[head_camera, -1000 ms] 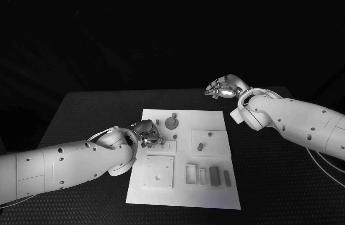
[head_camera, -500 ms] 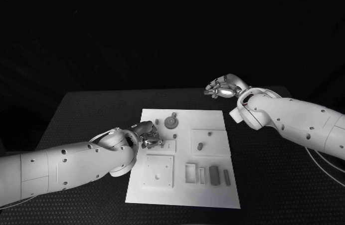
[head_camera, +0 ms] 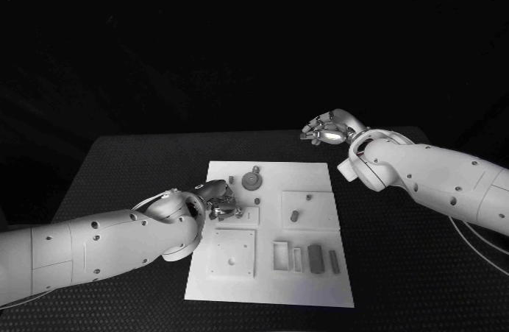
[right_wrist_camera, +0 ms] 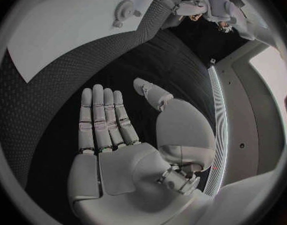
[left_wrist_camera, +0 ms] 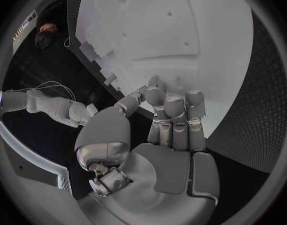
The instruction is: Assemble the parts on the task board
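Board (head_camera: 307,177) under left robot hand (head_camera: 218,198)

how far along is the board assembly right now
Early, it seems. Already on the task board: a round part near the far edge and a small part in a square plate. In hand: the left robot hand works at the board's left side; what it holds, if anything, is unclear. The right robot hand is open, off the board. Left: the loose parts near the front.

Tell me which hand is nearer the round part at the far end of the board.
Left. The left hand sits beside the round part; the right hand hovers off the board.
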Motion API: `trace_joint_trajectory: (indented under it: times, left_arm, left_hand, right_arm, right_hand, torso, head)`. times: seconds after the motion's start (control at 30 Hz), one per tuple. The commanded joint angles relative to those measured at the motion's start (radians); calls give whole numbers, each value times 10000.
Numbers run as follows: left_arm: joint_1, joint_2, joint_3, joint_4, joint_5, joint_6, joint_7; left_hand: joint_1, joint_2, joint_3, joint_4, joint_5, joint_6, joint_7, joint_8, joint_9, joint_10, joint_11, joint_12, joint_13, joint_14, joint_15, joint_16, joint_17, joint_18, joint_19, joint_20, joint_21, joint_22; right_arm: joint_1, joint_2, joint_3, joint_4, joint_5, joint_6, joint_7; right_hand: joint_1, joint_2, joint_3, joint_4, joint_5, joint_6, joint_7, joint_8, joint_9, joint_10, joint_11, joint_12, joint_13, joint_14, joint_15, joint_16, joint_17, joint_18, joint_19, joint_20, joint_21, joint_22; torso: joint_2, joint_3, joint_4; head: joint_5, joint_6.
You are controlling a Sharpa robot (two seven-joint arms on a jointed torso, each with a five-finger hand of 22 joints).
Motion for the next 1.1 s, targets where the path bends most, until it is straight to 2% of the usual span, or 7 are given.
trace_joint_trajectory:
  times: [0.03,0.43,1.1]
  left_arm:
    - [-6,20,0,12,-270,396,8]
    - [-6,29,-1,-64,-328,577,-85]
    - [-7,-25,-1,-37,-484,509,-183]
  left_hand:
    - [112,-3,45,20,34,1225,-654,36,205,3,-59,47,14,56,-118,30,15,48,76,-905,51,215]
    - [130,-23,53,9,32,1225,-654,30,207,-7,-59,69,27,41,-120,52,24,48,67,-910,63,215]
    - [165,43,70,0,76,1257,-666,33,228,-16,-72,141,70,28,-126,140,57,45,60,-924,116,219]
  right_arm:
    - [-3,8,3,9,-64,71,67]
    - [-3,13,3,5,-62,74,71]
    - [-3,30,3,-15,-61,77,71]
  right_hand:
    - [-58,-1,-7,-23,68,-59,-11,-24,-11,-77,2,53,-17,-62,15,-37,-13,66,37,60,-69,11]
    - [-72,-4,-10,-15,132,-61,-12,-23,-13,-79,3,60,-28,-63,14,-37,-14,68,40,63,-85,26]
    - [-78,-5,-12,-14,170,-62,-13,-22,-14,-81,3,65,-36,-64,14,-38,-14,69,43,64,-96,37]
  torso:
    - [0,2,3]
    - [-4,-1,3]
    - [3,-10,6]
  head:
    - [4,19]
    - [6,12]
    - [6,-19]
